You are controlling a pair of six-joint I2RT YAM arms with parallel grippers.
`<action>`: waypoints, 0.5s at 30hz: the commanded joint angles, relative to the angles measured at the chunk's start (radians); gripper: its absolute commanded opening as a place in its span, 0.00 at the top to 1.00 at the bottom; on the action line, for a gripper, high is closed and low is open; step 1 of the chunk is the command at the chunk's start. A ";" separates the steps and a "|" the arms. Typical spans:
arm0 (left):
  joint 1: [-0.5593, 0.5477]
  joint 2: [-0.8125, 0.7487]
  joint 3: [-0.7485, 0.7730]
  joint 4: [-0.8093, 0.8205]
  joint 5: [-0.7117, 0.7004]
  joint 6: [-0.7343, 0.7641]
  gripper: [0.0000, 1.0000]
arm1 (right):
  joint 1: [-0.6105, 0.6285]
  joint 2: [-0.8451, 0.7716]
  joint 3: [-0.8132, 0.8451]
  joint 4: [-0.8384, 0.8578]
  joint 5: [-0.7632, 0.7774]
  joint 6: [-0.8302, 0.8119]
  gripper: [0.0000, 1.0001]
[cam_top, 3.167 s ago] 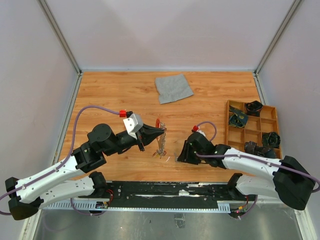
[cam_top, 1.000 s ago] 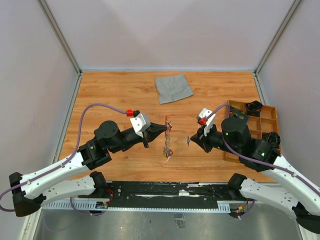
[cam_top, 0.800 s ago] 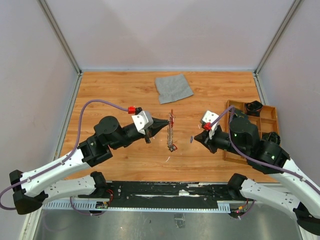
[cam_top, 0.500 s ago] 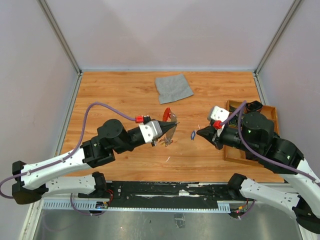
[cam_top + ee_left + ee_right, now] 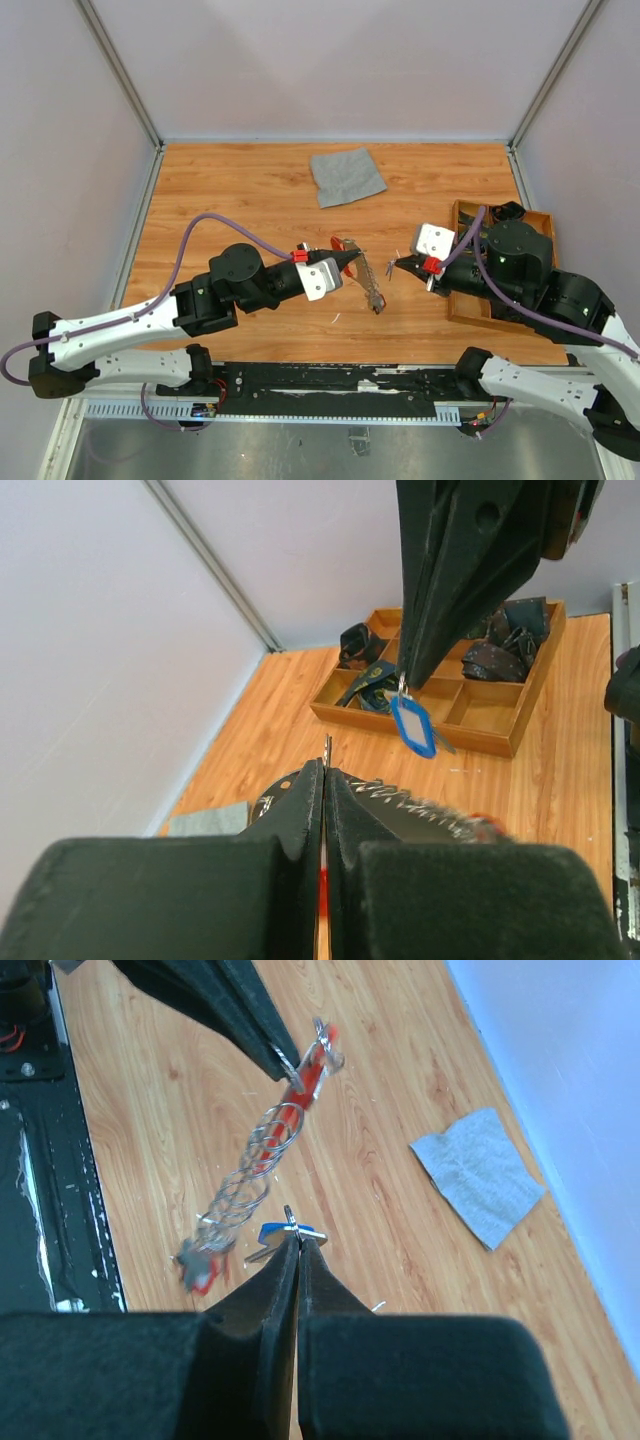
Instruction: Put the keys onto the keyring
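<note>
The red oval keyring point(image 5: 305, 1082) with its silvery chain point(image 5: 250, 1175) hangs clenched in the left gripper point(image 5: 350, 257). The small blue-headed key point(image 5: 413, 725), pinched in the right gripper point(image 5: 402, 266), has closed in just beside it, so threading looks ready to begin.

This is looking like a robotics lab cell: 2 white-and-black arms, the left arm point(image 5: 110, 330) and the right arm point(image 5: 520, 265), are sitting bolted to a black rail point(image 5: 330, 380) at the near edge of a wood-grain tabletop point(image 5: 230, 190). Plain pale walls point(image 5: 320, 60) on aluminium posts point(image 5: 118, 70) are boxing the table in on 3 sides, and purple cables point(image 5: 212, 217) are looping off the arms.
</note>
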 commanded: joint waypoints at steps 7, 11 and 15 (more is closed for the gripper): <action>-0.011 0.011 0.053 0.020 0.000 0.027 0.99 | 0.165 0.070 0.066 -0.014 0.184 -0.150 1.00; -0.011 0.012 0.056 0.012 0.019 0.035 1.00 | 0.213 0.087 0.080 -0.009 0.249 -0.182 1.00; -0.013 0.020 0.061 -0.003 0.023 0.040 0.99 | 0.279 0.107 0.086 -0.014 0.348 -0.211 0.99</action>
